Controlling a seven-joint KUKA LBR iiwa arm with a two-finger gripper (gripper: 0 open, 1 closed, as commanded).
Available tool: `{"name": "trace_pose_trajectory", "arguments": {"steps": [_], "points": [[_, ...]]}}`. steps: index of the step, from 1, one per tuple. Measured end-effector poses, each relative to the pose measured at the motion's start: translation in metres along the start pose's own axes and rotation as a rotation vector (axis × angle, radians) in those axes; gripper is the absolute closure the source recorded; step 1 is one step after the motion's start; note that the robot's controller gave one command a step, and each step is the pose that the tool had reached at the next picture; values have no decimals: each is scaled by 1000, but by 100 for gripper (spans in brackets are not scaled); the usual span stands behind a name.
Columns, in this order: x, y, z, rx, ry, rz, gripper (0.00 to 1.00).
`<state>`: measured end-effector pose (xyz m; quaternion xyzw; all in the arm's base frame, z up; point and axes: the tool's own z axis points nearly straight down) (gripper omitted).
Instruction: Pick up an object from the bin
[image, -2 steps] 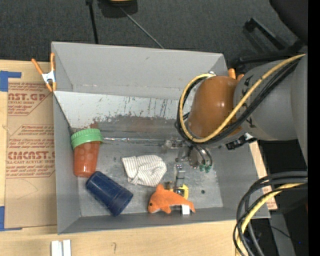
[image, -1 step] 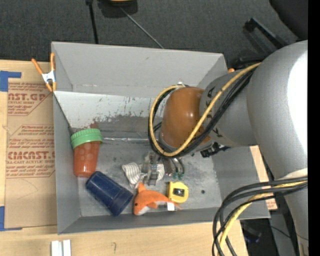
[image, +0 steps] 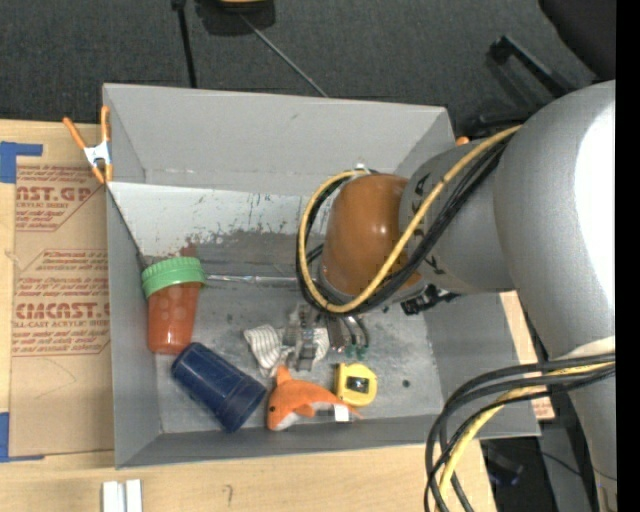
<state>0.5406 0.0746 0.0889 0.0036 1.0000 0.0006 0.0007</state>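
grey metal bin, scuffed floor, and a few loose bits gathered toward the near wall. far left is an orange jar with a green lid, leaning by the left wall with the lid end toward the back. right next to it, a bit nearer, a dark blue cup lies on its side, its upper end close to the bottom of the jar. then there's a small white striped thing, crumpled looking, can't say what it is exactly. just below and right of that is an orange fish toy close to the near wall, almost touching the cup's lower end. the gripper is down low over the middle of the floor, just beside the white striped thing and right above the fish. honestly can't tell if the claw is open or closed from here, or if it's got anything. to its lower right sits a little yellow tape measure, just beside the fish's tail. above all that is the wrist's rounded orange cover with yellow and black cables looped round it, and the big grey arm runs off to the right.
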Motion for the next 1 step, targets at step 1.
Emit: {"name": "trace_pose_trajectory", "arguments": {"steps": [1], "points": [[-16, -5, -128, 0, -1, 37, 100]]}}
